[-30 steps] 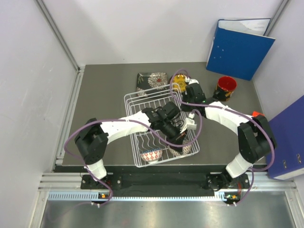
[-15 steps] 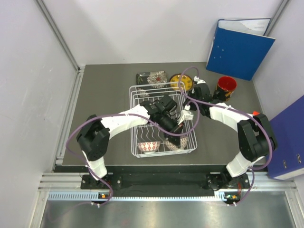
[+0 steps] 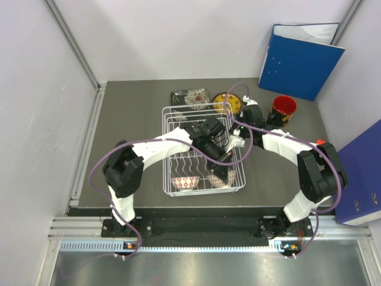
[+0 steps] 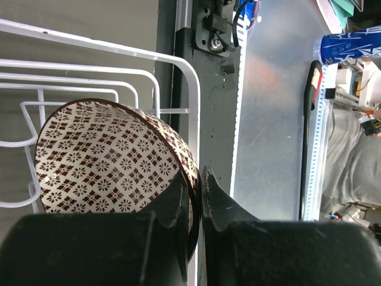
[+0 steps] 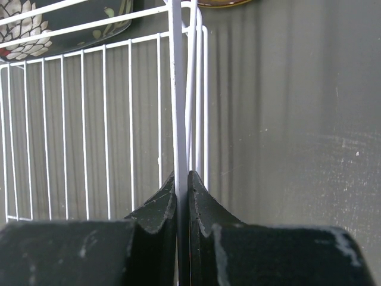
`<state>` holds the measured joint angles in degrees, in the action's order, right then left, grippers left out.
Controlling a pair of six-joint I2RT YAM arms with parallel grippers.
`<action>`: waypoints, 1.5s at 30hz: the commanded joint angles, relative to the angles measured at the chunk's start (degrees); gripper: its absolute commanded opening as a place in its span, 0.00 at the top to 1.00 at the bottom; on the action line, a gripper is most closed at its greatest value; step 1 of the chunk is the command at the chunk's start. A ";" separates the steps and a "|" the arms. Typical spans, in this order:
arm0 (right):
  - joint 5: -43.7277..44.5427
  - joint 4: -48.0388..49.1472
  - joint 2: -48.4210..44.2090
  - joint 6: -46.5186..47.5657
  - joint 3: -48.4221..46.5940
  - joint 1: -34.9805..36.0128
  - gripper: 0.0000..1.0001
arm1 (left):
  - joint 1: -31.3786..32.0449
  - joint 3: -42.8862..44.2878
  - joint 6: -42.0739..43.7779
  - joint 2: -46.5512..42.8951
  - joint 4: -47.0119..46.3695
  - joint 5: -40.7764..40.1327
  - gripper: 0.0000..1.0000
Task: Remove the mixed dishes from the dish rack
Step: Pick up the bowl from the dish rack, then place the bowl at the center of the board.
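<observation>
The left pincer [image 4: 193, 193] pinches the rim of a patterned bowl [image 4: 107, 161] inside the dish rack [image 5: 176, 71]; the right pincer [image 5: 183, 179] clamps the rack's right wire edge

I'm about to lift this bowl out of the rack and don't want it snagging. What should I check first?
1. Grip: left tool pinching the brown-patterned bowl by its rim: ok.
2. Steadying: right tool clamped on a dish rack wire: ok.
3. Held bowl free of the rack's prongs: cannot tell.
4. The red-patterned bowl lies apart from the held one: ok.
5. Bare table right of the rack for set-down: ok.
</observation>
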<state>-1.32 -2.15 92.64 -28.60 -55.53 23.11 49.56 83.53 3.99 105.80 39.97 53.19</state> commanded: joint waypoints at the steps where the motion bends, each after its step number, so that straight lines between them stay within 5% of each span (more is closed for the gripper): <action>1: -3.51 -3.47 0.26 -3.30 0.95 1.41 1.00 | -3.77 10.25 2.86 -1.12 -10.00 -0.99 1.00; 15: -3.95 -4.00 -1.67 -2.51 1.12 1.58 0.99 | -5.35 17.37 3.48 -0.77 -7.62 -2.91 1.00; 21: -4.74 -6.02 -4.30 -2.25 -0.81 1.67 0.64 | -5.44 16.84 3.92 -2.17 -7.45 -4.41 1.00; 27: -4.83 -9.35 -7.82 -1.99 -3.71 1.76 0.41 | -5.62 16.76 4.18 -3.67 -7.36 -5.11 1.00; 45: -0.79 -18.33 -9.49 -1.36 -19.97 -0.70 0.36 | -6.76 15.97 4.98 -6.48 -7.27 -6.69 1.00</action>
<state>-2.92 -19.73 85.67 -28.69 -70.61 23.38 42.98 97.76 7.62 103.22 38.02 45.91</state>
